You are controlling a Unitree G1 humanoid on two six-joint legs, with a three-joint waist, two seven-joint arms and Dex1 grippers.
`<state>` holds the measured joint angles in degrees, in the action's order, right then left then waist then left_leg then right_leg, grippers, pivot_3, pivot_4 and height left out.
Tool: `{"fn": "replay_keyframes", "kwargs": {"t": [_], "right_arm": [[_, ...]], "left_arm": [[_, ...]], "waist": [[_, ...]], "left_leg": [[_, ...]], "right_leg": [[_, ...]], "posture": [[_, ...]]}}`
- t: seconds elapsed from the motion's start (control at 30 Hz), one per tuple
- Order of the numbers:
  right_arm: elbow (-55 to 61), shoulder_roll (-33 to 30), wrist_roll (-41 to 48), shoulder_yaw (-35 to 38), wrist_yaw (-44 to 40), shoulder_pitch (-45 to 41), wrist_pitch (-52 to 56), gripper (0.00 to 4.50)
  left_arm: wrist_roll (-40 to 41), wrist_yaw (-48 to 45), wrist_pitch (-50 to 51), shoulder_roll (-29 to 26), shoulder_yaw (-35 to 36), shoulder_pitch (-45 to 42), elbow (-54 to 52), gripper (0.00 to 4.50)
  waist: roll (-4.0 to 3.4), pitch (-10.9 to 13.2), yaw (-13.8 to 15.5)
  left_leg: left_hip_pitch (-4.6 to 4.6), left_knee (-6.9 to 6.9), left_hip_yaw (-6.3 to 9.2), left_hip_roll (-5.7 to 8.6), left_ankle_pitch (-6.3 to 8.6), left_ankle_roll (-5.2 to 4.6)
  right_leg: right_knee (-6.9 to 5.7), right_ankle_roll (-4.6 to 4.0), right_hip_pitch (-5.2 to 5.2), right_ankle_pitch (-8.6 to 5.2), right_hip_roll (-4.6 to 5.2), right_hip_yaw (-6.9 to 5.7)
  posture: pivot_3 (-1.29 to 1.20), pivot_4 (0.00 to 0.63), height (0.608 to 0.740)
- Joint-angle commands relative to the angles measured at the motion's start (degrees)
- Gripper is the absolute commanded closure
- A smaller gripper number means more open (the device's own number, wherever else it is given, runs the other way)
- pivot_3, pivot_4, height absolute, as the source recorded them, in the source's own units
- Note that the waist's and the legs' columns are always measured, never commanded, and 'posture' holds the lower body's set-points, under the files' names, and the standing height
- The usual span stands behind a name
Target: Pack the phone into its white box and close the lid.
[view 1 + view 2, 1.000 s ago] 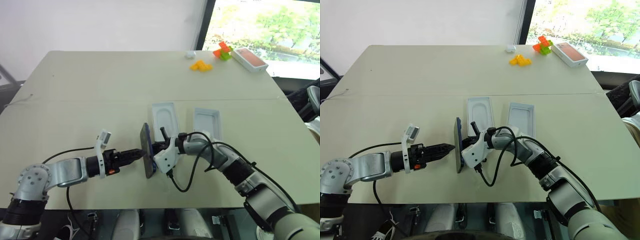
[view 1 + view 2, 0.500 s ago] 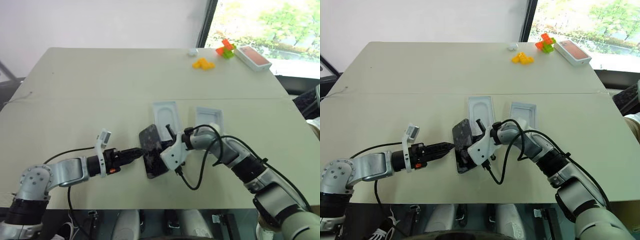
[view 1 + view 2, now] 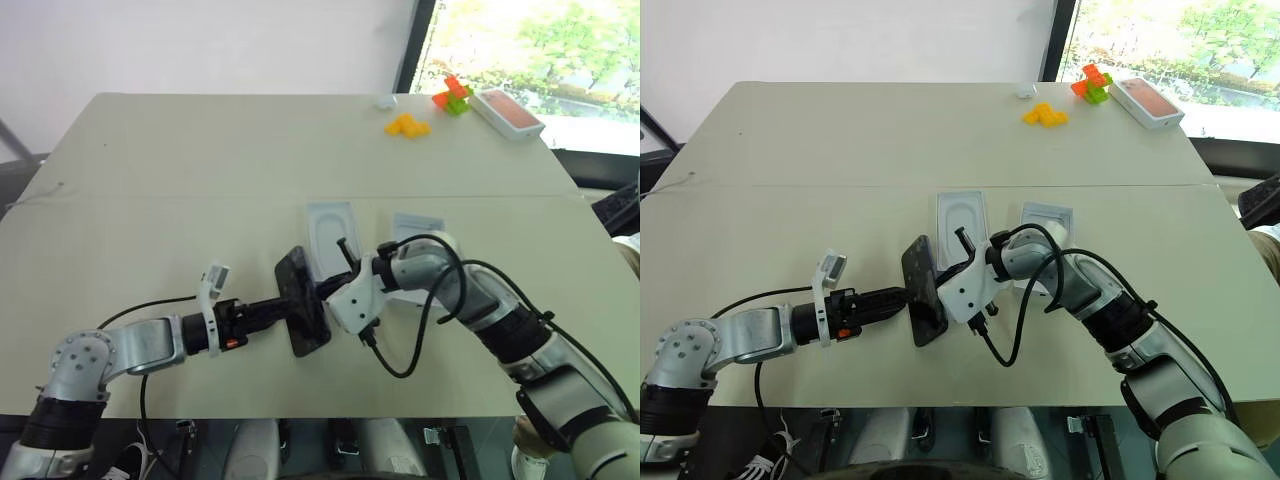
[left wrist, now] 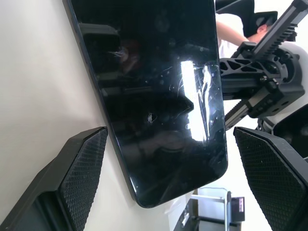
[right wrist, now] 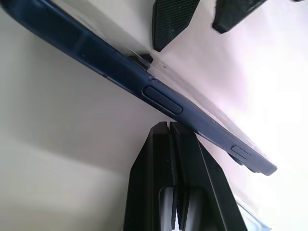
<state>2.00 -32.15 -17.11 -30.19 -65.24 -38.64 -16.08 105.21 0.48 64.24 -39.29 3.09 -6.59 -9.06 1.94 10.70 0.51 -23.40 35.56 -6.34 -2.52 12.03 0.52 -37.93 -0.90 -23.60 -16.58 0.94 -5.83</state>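
- My left gripper (image 3: 902, 295) is spread wide, its fingers (image 4: 79, 168) either side of the phone (image 3: 303, 315), not clamping.
- My right gripper (image 3: 322, 298) is closed, pressed against the phone's far side.
- Phone is tilted on edge between both grippers.
- I see a white tray (image 3: 330, 232) and the white box (image 3: 412, 225) just behind on the table (image 3: 200, 180).

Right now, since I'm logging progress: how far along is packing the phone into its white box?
Done: nothing packed. In hand: the slim dark navy-blue phone tilts between the open left gripper and the shut right gripper. Left: boxing and lidding; the white oval-recessed tray behind lies empty.
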Motion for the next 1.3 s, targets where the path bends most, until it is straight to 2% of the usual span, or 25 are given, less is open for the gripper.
{"fn": "replay_keyframes", "kwargs": {"t": [0.03,0.53,1.3], "right_arm": [[4.8,2.3,2.9,1.3,0.1,-0.9,3.0,4.41],[4.2,3.4,2.5,1.0,1.1,-2.1,4.5,4.41],[6.7,5.2,5.7,1.5,0.8,-2.0,9.0,4.41]], "left_arm": [[0.5,-0.6,-0.5,0.4,0.2,-0.6,-0.6,0.06],[6.5,-3.0,-1.3,-2.2,2.8,3.0,-3.5,0.06],[4.8,-3.6,-4.9,-1.9,3.6,6.4,-5.4,0.06]], "waist": [[0.0,0.0,0.0],[-0.03,0.1,-0.1],[-0.05,0.1,0.0]], "left_leg": [[0.0,-0.01,0.0,-0.01,0.0,0.0],[-0.03,0.0,0.0,0.01,0.0,0.0],[-0.03,0.0,0.0,0.01,0.0,0.0]], "right_leg": [[0.0,0.0,-0.01,0.0,0.0,0.0],[0.0,0.0,-0.03,0.0,0.02,0.0],[0.0,-0.01,-0.04,0.0,0.03,-0.01]], "posture": [[0.0,0.15,0.737],[0.0,0.15,0.737],[0.0,0.15,0.737]]}}
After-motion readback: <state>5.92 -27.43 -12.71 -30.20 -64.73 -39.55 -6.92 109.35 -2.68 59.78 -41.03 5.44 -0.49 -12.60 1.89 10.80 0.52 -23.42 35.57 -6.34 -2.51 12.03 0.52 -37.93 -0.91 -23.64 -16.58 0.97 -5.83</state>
